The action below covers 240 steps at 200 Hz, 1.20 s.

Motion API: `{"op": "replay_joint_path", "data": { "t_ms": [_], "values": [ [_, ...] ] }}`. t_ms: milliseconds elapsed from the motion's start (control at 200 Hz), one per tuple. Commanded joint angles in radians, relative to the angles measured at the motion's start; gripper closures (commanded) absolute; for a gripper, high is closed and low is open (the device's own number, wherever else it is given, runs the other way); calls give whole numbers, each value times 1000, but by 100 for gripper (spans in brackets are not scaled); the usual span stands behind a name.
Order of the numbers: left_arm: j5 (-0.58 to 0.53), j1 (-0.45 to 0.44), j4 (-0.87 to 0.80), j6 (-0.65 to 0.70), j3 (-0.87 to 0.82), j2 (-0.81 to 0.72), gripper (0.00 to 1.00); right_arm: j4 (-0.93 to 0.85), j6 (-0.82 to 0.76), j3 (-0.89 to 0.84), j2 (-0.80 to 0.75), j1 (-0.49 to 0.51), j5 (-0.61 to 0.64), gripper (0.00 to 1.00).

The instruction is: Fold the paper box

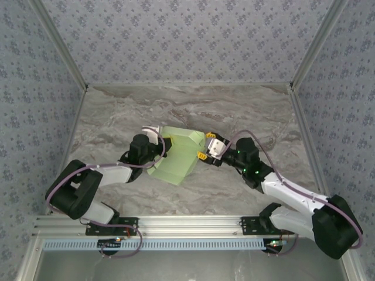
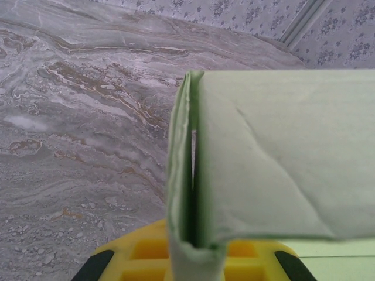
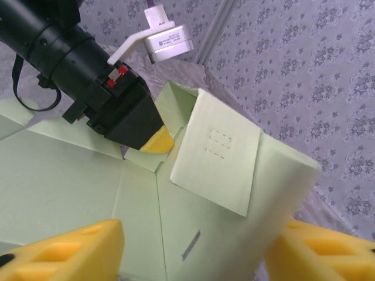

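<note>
The paper box (image 1: 176,155) is pale green card, partly folded, in the middle of the marble table. My left gripper (image 1: 163,147) is shut on its left wall, and a doubled fold of card (image 2: 187,193) stands pinched between the yellow fingers (image 2: 258,260). My right gripper (image 1: 204,146) is at the box's right side, open. Its yellow fingers (image 3: 64,249) straddle a raised panel with a slit (image 3: 190,244). A loose flap with dashed marks (image 3: 220,158) hangs over that panel. The left gripper's fingertip (image 3: 157,141) shows at the far corner.
Patterned walls (image 1: 187,35) enclose the table (image 1: 234,108) on three sides. An aluminium rail (image 1: 193,222) runs along the near edge by the arm bases. The left arm's white wrist camera (image 3: 169,41) sits above the box's far corner.
</note>
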Motion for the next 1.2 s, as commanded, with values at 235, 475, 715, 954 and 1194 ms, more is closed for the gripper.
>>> {"op": "replay_joint_path", "data": {
  "t_ms": [235,475,715,954,1194],
  "values": [
    [6,7,13,-39,32,-5,100,173,105,-26,71,46,47,33],
    [37,36,0,-62,35,-17,100,-111,125,42,-65,-70,-300,26],
    [32,46,-160,-35,76,-85,100,-291,81,66,-161,-147,-334,23],
    [86,48,-198,-13,84,-107,100,-363,205,126,-136,-292,-552,28],
    [115,50,-224,18,102,-111,100,-451,255,193,-73,-394,-729,26]
  ]
}}
